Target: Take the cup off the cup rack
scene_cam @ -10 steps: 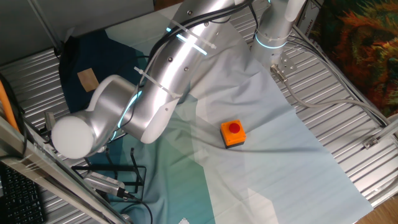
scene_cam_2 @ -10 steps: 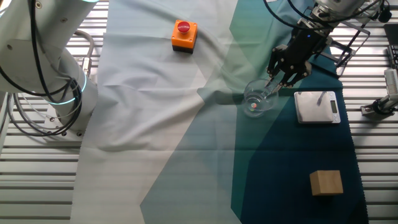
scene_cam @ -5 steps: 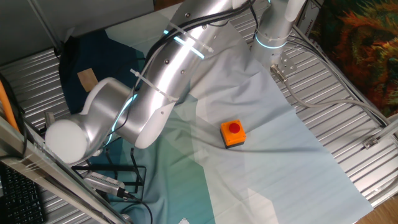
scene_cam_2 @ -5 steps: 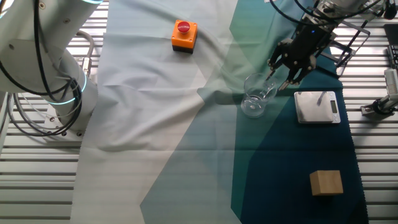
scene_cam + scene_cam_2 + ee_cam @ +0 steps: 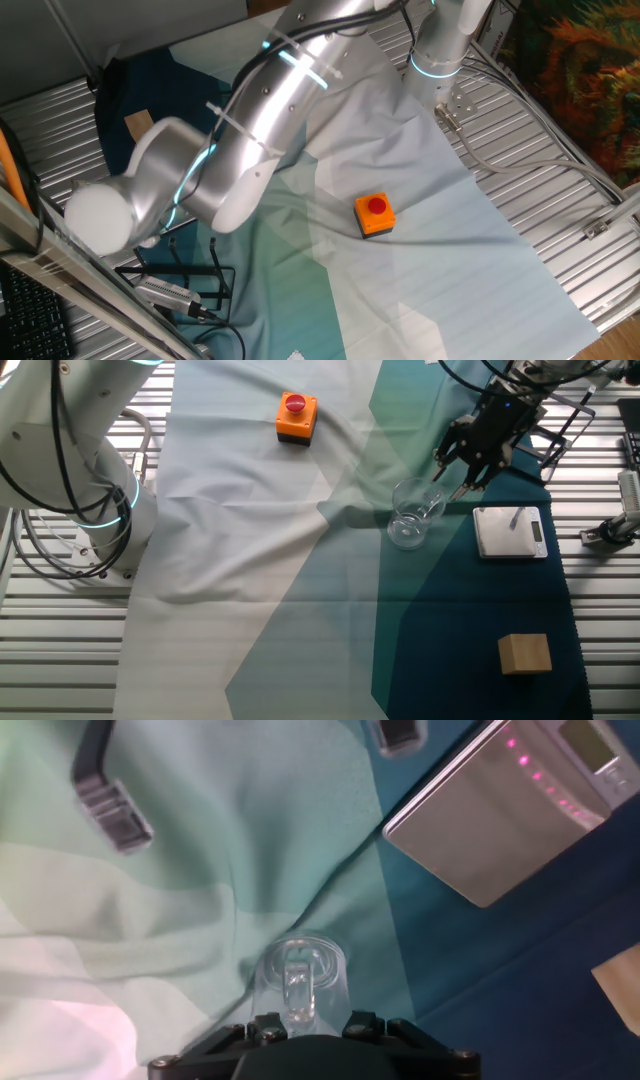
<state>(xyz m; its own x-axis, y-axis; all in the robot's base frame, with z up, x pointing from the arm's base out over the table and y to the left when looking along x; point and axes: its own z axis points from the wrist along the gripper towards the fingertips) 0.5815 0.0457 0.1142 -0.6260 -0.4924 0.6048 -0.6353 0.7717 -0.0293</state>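
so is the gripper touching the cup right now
Apart. In the hand view both fingers stand open right in front of the cup; the other fixed view shows the gripper lifted beside it.

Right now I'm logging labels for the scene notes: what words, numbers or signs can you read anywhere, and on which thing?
None can be read.
Scale: a display panel at one edge, nothing legible on it; pink light dots on the plate, no characters.
Orange button box: red button, no visible lettering.
Wooden block: plain.
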